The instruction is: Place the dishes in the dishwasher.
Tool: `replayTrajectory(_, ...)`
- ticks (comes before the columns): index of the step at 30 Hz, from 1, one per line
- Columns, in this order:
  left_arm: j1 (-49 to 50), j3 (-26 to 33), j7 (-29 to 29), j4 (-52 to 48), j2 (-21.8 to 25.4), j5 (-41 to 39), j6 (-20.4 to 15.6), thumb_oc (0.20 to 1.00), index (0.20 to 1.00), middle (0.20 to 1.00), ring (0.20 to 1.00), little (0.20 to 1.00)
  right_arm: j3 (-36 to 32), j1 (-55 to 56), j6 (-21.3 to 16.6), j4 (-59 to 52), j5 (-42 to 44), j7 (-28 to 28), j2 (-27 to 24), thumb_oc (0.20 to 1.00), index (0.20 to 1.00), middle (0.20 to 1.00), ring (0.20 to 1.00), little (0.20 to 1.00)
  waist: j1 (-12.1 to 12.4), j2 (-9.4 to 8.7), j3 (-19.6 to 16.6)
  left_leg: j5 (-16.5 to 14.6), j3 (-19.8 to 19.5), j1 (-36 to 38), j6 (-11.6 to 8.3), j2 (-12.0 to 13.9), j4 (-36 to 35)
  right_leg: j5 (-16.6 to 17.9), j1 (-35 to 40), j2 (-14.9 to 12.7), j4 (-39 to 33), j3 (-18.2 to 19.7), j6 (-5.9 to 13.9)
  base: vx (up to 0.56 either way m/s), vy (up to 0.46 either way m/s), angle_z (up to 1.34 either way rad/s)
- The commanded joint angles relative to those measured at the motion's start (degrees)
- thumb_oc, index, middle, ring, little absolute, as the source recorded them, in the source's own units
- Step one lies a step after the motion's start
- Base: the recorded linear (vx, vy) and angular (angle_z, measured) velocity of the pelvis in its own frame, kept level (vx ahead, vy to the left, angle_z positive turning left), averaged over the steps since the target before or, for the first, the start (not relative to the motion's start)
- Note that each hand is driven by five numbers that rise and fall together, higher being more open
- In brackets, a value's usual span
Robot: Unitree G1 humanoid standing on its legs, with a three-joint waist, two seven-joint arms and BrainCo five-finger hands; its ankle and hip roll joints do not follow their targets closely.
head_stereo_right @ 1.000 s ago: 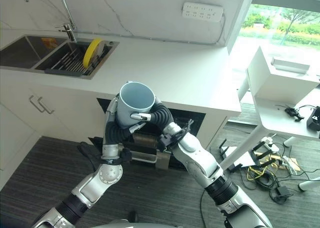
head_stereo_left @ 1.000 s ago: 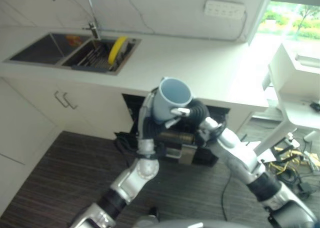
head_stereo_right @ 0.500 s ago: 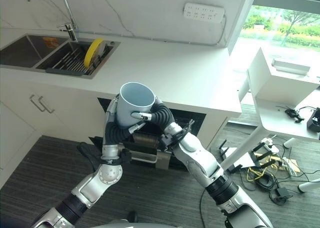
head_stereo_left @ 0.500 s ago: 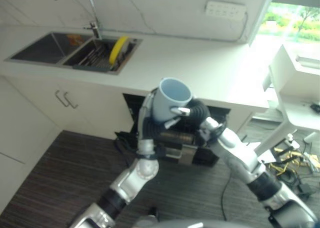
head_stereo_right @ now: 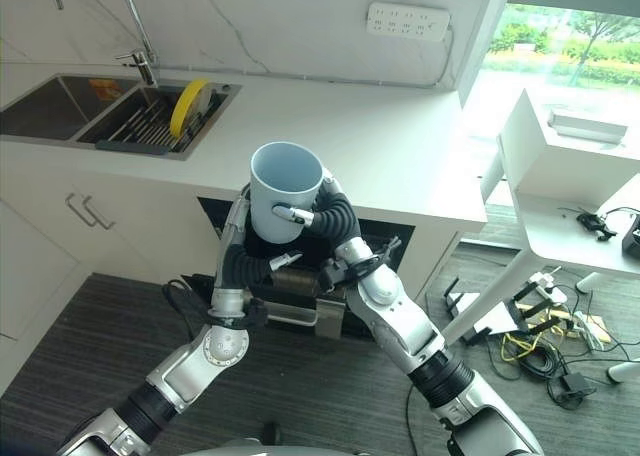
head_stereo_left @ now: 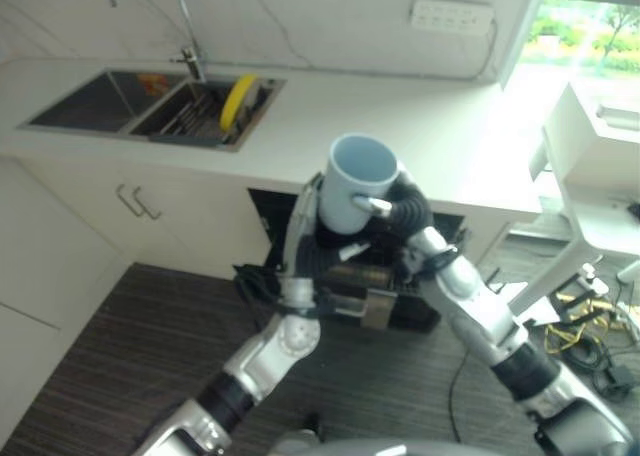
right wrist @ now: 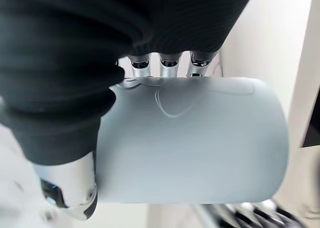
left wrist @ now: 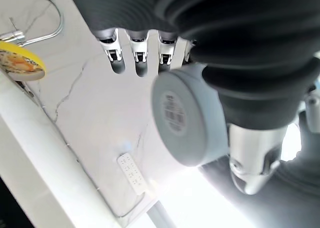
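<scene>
Right eye view: my right hand [head_stereo_right: 318,214] holds a pale blue mug [head_stereo_right: 285,188] up in the air in front of the white countertop [head_stereo_right: 400,166], mouth facing up and slightly toward the camera. Fingers and thumb are curled round the mug's wall; in the right wrist view the fingers [right wrist: 169,64] wrap over the mug's side [right wrist: 195,143]. My left hand [head_stereo_right: 240,261] sits just below and behind the mug, on its base side. In the left wrist view its fingers [left wrist: 137,53] are straight and relaxed, not gripping, and the mug's flat base [left wrist: 177,118] shows just beside them, held by the other hand.

The mug's long axis runs close to upright, so it stands above my right hand's grip. The open dishwasher [head_stereo_right: 290,276] lies below both hands, under the countertop edge, dark inside, with its rack partly hidden behind my arms. My judgement is that the coming move is downward and inward, and the right hand alone carries it.

Well away from the hands on the left-hand side, a sink [head_stereo_right: 110,111] holds a drying rack with a yellow plate [head_stereo_right: 186,109] standing on edge beside the tap [head_stereo_right: 135,36]
</scene>
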Motion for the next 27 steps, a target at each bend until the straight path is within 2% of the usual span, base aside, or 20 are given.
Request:
replayTrajectory(1, -2.18, -1.98, 1.92, 1.69, 0.41, 2.85, 0.57, 1.000, 1.000, 1.000, 1.000, 1.000, -3.72, -2.80, -6.98, -2.70, 1.25, -0.31, 2.66, 0.200, 0.200, 0.200, 0.200, 0.200, 0.71, -0.61, -0.46, -7.70, 0.59, 3.59, -1.63, 3.14, 1.19, -1.64, -2.50, -5.30, 4.13, -0.82, 4.21, 0.03, 0.010, 0.00)
replayTrajectory(6, -0.78, -0.25, 3.63, 2.91, 1.00, 2.78, 1.35, 1.000, 1.000, 1.000, 1.000, 1.000, -4.97, 0.16, -9.86, -2.26, 1.50, -0.66, 2.81, 0.200, 0.200, 0.200, 0.200, 0.200, 0.38, -0.24, -0.33, -7.42, 0.95, 3.75, -1.71, 3.36, 1.23, -1.82, -2.28, -5.26, 4.32, -1.02, 4.01, 0.04, 0.015, 0.00)
replayTrajectory(10, 0.43, 1.04, 2.67, 3.00, 1.74, 4.17, 1.38, 1.000, 1.000, 1.000, 1.000, 1.000, -5.91, 2.85, -11.96, -1.79, 0.81, -0.32, 2.88, 0.200, 0.200, 0.200, 0.200, 0.200, 0.11, 0.03, -0.14, -7.36, 1.07, 3.63, -1.69, 3.47, 1.65, -2.25, -2.32, -5.28, 5.03, -0.96, 3.93, 0.05, 0.023, 0.00)
replayTrajectory(15, 2.26, 2.85, -1.48, 4.93, 4.63, 6.50, 4.44, 1.000, 1.000, 1.000, 1.000, 1.000, -7.02, 6.17, -11.19, -0.85, 0.39, 4.34, 1.08, 0.200, 0.200, 0.200, 0.200, 0.200, -0.51, 0.58, 0.26, -7.58, 1.32, 3.27, -1.57, 3.52, 2.76, -3.24, -2.88, -5.48, 7.01, -0.68, 3.88, 0.06, 0.042, 0.00)
replayTrajectory(17, 2.71, 3.79, -2.29, 7.10, 5.94, 7.68, 3.14, 1.000, 1.000, 1.000, 1.000, 1.000, -7.12, 6.92, -11.41, -0.37, -0.55, 5.34, 0.50, 0.200, 0.200, 0.200, 0.200, 0.200, -0.63, 0.85, 0.51, -7.63, 1.24, 2.84, -1.51, 3.54, 3.49, -3.82, -3.28, -5.66, 8.27, -0.64, 3.82, 0.05, 0.077, -0.01)
replayTrajectory(18, 2.72, 4.22, -3.64, 9.64, 7.54, 10.48, 2.08, 1.000, 1.000, 1.000, 1.000, 1.000, -7.44, 7.55, -11.68, 0.55, -1.26, 6.45, -0.29, 0.200, 0.200, 0.200, 0.200, 0.200, -0.84, 1.31, 1.02, -7.67, 1.03, 1.88, -1.36, 3.53, 4.67, -4.67, -4.26, -5.94, 10.41, -0.65, 3.69, 0.01, 0.100, -0.02)
replayTrajectory(20, 2.30, 4.69, -4.75, 11.55, 8.88, 11.14, 1.27, 1.000, 1.000, 1.000, 1.000, 1.000, -7.74, 7.69, -11.93, 1.46, -1.25, 7.26, -1.04, 0.200, 0.200, 0.200, 0.200, 0.200, -1.11, 1.92, 1.86, -7.74, 0.74, 0.86, -1.26, 3.56, 5.83, -5.42, -5.65, -6.33, 12.69, -0.65, 3.58, -0.04, 0.160, 0.00)
replayTrajectory(21, 1.01, 4.62, -6.85, 14.65, 10.04, 11.70, 0.92, 1.000, 1.000, 1.000, 1.000, 1.000, -8.33, 7.12, -11.60, 3.30, -0.94, 8.18, -2.01, 0.200, 0.200, 0.200, 0.200, 0.200, -1.69, 3.04, 3.19, -7.89, 0.51, -1.17, -1.34, 3.27, 7.85, -5.94, -7.96, -7.43, 15.10, -0.36, 3.57, -0.11, 0.358, 0.05)
replayTrajectory(22, -0.12, 4.62, -6.29, 17.12, 10.48, 13.05, 0.25, 1.000, 1.000, 1.000, 1.000, 1.000, -9.16, 5.90, -9.84, 5.39, -1.28, 9.60, -3.18, 0.200, 0.200, 0.200, 0.200, 0.200, -2.56, 4.39, 4.56, -7.68, 0.88, -2.68, -1.43, 2.83, 8.70, -5.46, -9.90, -8.75, 15.67, 0.21, 3.87, -0.11, 0.348, 0.07)
replayTrajectory(27, -1.16, 4.65, -4.97, 18.64, 11.22, 14.81, 0.03, 1.000, 1.000, 1.000, 1.000, 1.000, -10.41, 3.22, -7.18, 8.27, -2.56, 12.33, -5.00, 0.200, 0.200, 0.200, 0.200, 0.200, -3.82, 5.91, 6.72, -6.96, 1.22, -3.61, -1.36, 1.65, 7.90, -4.03, -11.40, -9.85, 14.31, 1.60, 4.63, -0.03, 0.187, -0.03)
